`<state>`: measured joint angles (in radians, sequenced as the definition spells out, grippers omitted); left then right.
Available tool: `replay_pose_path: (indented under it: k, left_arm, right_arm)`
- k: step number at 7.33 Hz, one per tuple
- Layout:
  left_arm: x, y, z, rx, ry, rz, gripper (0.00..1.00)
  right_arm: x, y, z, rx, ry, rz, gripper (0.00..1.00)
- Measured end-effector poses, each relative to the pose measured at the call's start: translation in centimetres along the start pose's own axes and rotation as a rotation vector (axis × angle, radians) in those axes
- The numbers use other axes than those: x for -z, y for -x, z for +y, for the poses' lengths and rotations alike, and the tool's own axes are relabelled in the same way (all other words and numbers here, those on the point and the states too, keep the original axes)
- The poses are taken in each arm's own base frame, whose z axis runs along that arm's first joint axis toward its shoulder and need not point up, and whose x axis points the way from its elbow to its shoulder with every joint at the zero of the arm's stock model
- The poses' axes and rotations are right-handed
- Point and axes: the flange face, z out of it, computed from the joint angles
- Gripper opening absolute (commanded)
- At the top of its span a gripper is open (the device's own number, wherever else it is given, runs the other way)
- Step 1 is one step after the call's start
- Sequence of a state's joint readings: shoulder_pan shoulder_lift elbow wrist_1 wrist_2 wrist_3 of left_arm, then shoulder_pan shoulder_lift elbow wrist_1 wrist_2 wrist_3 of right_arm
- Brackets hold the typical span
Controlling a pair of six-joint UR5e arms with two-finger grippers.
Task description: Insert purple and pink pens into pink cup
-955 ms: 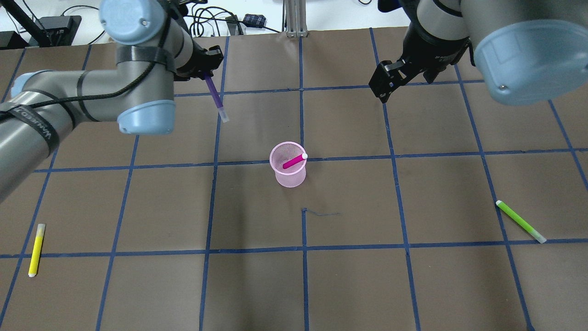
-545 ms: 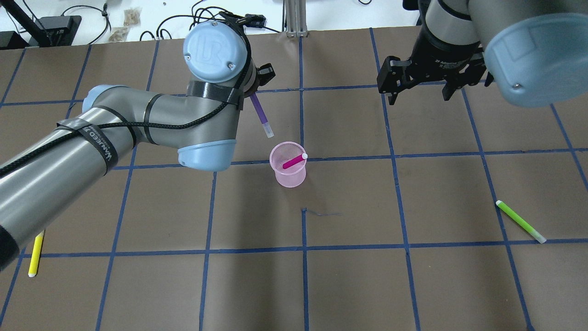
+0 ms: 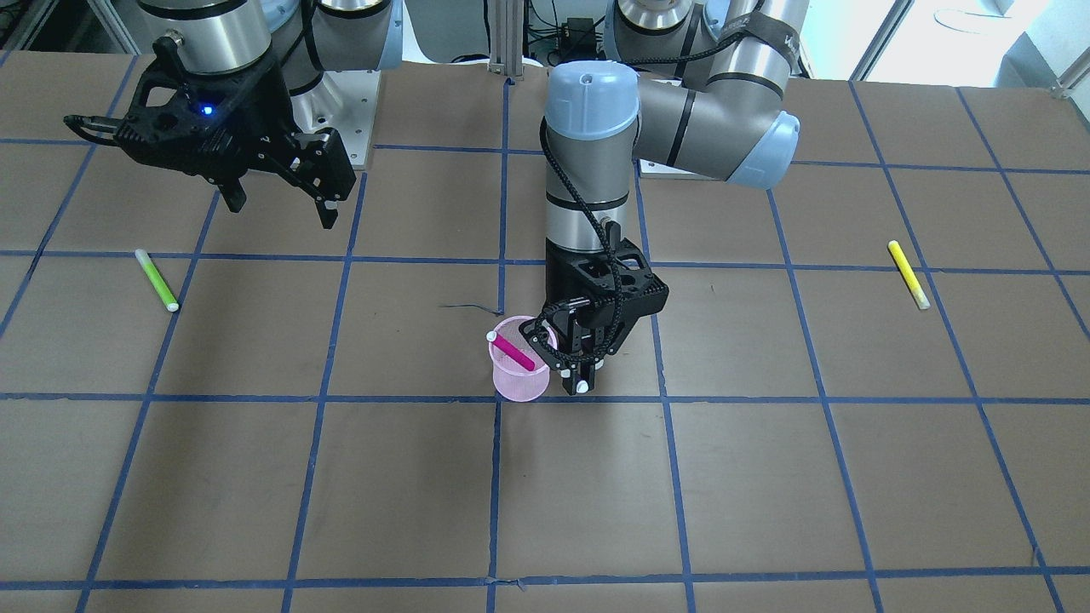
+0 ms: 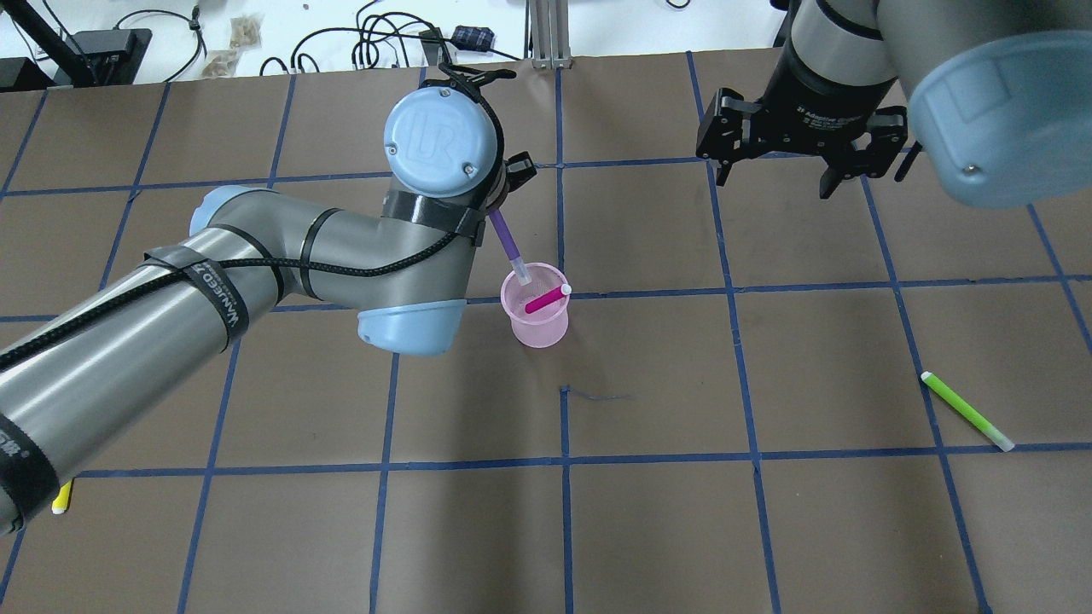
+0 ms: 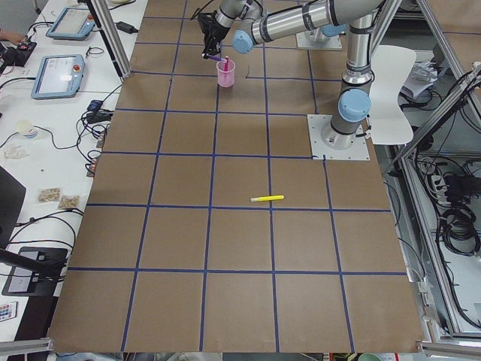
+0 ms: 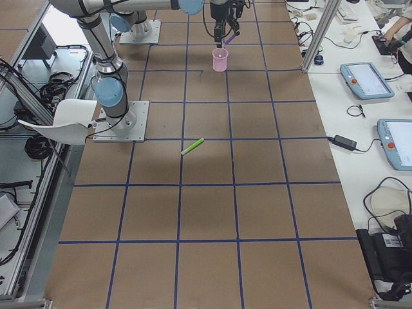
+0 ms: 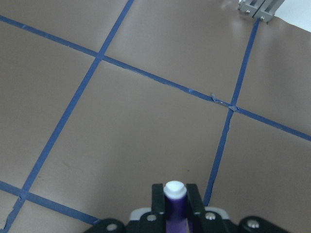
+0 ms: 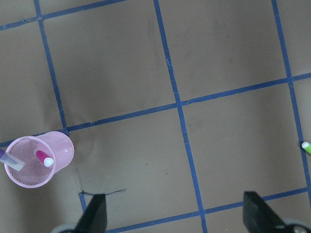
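While right jaws gape empty, left jaws pinch purple pen (image 4: 509, 247).

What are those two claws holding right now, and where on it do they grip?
The left gripper clamps the purple pen by its upper end, tip down over the cup. The right gripper holds nothing.

Purple pen (image 4: 509, 246), earlier apart, now at pink cup (image 4: 539, 331) rim.
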<state>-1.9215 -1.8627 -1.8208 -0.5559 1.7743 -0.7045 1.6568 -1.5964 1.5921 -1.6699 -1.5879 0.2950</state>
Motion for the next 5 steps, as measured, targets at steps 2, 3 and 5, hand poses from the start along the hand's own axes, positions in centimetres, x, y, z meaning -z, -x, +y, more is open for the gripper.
replay_pose_path:
  k: [2, 3, 5]
  left_arm:
    - [0.2, -0.1, 1.3, -0.009, -0.046, -0.039, 0.00]
    - [0.4, 0.2, 1.9, -0.012, -0.054, -0.046, 0.00]
    - [-0.2, 0.3, 3.1, -0.003, -0.052, -0.052, 0.00]
  right_arm:
    - [0.0, 0.0, 0.0, 0.001, 0.000, -0.002, 1.00]
    - [0.1, -0.1, -0.1, 0.001, -0.002, -0.002, 1.00]
    - [0.0, -0.1, -0.1, 0.003, 0.001, -0.001, 1.00]
